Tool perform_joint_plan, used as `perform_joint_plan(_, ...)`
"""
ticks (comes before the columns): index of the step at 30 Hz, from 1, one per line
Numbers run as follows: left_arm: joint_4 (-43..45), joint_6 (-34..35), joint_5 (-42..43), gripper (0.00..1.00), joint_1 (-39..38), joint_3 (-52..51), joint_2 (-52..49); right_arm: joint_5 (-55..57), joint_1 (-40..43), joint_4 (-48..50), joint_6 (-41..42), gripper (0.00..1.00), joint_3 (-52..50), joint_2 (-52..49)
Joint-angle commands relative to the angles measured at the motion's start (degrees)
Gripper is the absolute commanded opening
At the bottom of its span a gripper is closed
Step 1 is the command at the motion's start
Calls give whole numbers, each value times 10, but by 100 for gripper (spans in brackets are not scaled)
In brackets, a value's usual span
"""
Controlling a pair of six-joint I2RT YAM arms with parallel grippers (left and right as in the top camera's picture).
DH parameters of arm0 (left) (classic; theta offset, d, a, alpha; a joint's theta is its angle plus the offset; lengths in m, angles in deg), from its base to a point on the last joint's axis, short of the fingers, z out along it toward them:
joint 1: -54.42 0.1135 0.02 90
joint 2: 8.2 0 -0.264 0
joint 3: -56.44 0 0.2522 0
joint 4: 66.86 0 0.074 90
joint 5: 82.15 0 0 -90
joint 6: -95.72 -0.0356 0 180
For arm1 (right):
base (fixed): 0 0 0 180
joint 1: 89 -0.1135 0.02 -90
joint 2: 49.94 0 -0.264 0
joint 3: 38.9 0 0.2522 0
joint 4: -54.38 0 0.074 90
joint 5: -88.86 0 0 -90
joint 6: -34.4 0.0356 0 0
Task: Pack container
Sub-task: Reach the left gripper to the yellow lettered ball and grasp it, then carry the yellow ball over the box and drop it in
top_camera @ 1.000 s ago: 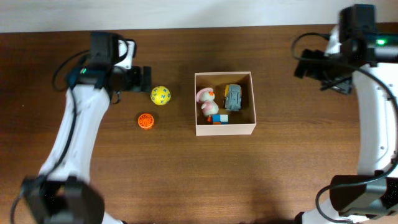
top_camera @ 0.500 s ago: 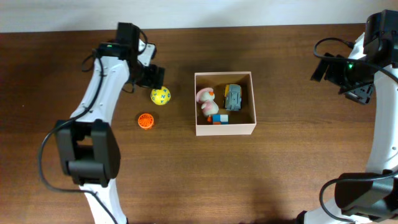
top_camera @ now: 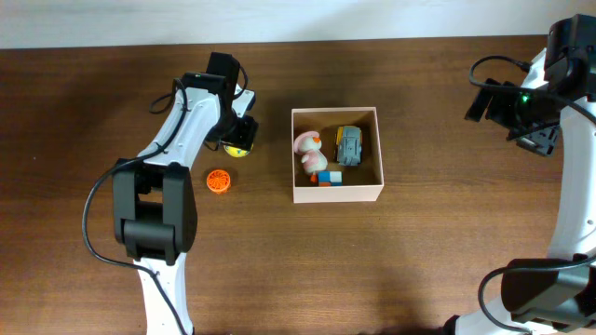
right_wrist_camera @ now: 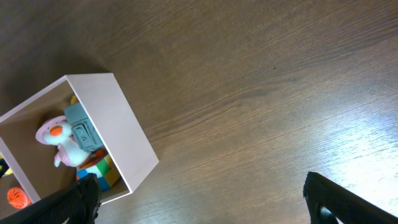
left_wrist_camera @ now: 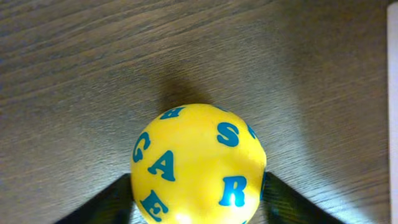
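Observation:
The container (top_camera: pixel 335 193), a white-walled square box, stands mid-table and holds a pink-and-white duck (top_camera: pixel 308 149), a grey toy truck (top_camera: pixel 349 144) and a coloured block (top_camera: pixel 328 177). Just left of it a yellow ball with blue letters (left_wrist_camera: pixel 199 165) rests on the table. My left gripper (top_camera: pixel 237 135) sits over the ball, and its dark fingers (left_wrist_camera: pixel 115 202) press against both sides of it. My right gripper (right_wrist_camera: pixel 202 199) hangs wide open above bare wood at the far right (top_camera: pixel 510 119), well away from the container (right_wrist_camera: pixel 124 130).
A small orange ball (top_camera: pixel 218 180) lies on the table below and left of the yellow one. The container's white wall (left_wrist_camera: pixel 393 93) shows at the right edge of the left wrist view, close to the ball.
My left arm has swung right onto the yellow ball and its fingers have closed in on it. The right arm pulled back toward the right edge, then stayed still.

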Motion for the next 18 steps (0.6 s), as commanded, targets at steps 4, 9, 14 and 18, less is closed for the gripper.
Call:
perform_joint_plan(4,-2,-2,-12,51,0,8,2,-6,1,1,-3,99,5,5)
perform_joint_plan(9,-16,-2,5,30,-1,13,4,-6,1,0,-3,99,5,5)
perform_joint_plan(14,-99,-1,7,31,-1,114,12,-6,1,1,-4,99,5,5)
perform_joint_plan(18,-187,-1,20,28,-9,261,16,-6,1,0,-3,99,5,5)
